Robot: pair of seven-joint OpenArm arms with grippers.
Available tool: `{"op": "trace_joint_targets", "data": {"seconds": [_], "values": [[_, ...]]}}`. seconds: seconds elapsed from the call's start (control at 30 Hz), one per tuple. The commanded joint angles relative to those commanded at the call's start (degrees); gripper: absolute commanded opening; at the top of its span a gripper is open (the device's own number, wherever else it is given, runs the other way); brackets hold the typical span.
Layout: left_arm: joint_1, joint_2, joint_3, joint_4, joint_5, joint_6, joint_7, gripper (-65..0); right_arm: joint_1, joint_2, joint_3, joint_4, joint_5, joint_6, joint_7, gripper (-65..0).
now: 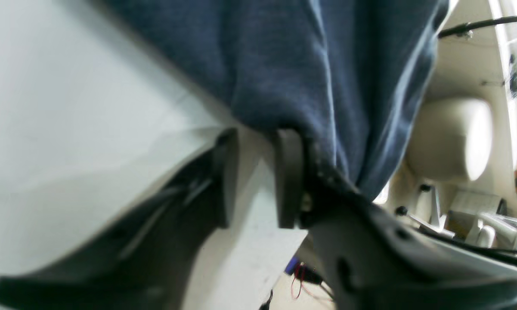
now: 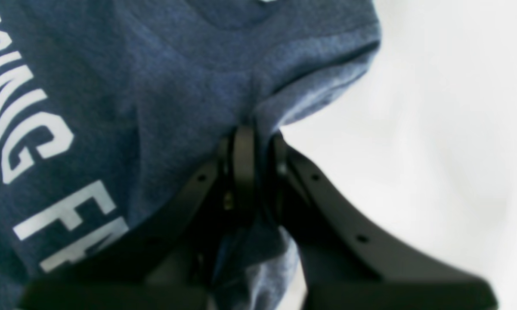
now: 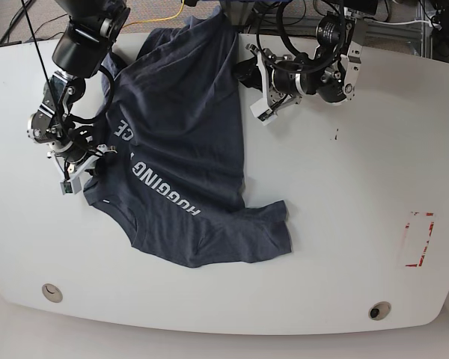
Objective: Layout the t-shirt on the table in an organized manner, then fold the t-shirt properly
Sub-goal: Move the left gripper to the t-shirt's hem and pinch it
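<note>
T-shirt (image 3: 187, 142) gripped for spreading on the surface (image 3: 344, 224).
Right claw (image 2: 255, 142) is clamped on a sleeve seam; left claw (image 1: 258, 172) is parted beside the hem.

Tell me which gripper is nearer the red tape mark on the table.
Left. The left gripper sits at the t-shirt's far edge, nearer the red tape mark. The right gripper is across the shirt, farthest from it.

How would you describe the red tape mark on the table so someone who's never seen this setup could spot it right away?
Start from the big white table and the dark t-shirt spread over the base view's left half. Move across bare tabletop towards the right edge. There sits the red tape mark, a small rectangular outline; it is the only red thing on the surface, unlike the two round holes near the front edge.
</note>
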Motion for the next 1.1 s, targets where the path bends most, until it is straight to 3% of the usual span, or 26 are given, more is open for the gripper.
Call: {"op": "trace_joint_targets", "data": {"seconds": [0.3, 0.53, 1.03, 1.1], "values": [[-0.26, 0.00, 0.53, -0.18, 0.09, 0.00, 0.00, -27.2, -0.18, 0.00, 0.00, 0.00, 0.26, 0.00, 0.00, -61.0], [-3.78, -0.35, 4.31, -0.26, 0.18, 0.00, 0.35, -21.4, -0.18, 0.00, 0.00, 0.00, 0.26, 0.00, 0.00, -61.0], [-11.08, -0.26, 10.90, -10.81, -0.18, -0.44, 0.35, -21.8, -0.09, 0.00, 0.00, 0.00, 0.26, 0.00, 0.00, -61.0], [-11.52, -0.26, 12.31, -10.64, -0.18, -0.44, 0.35, -24.2, 0.00, 0.00, 0.00, 0.00, 0.26, 0.00, -0.09, -61.0]]}}
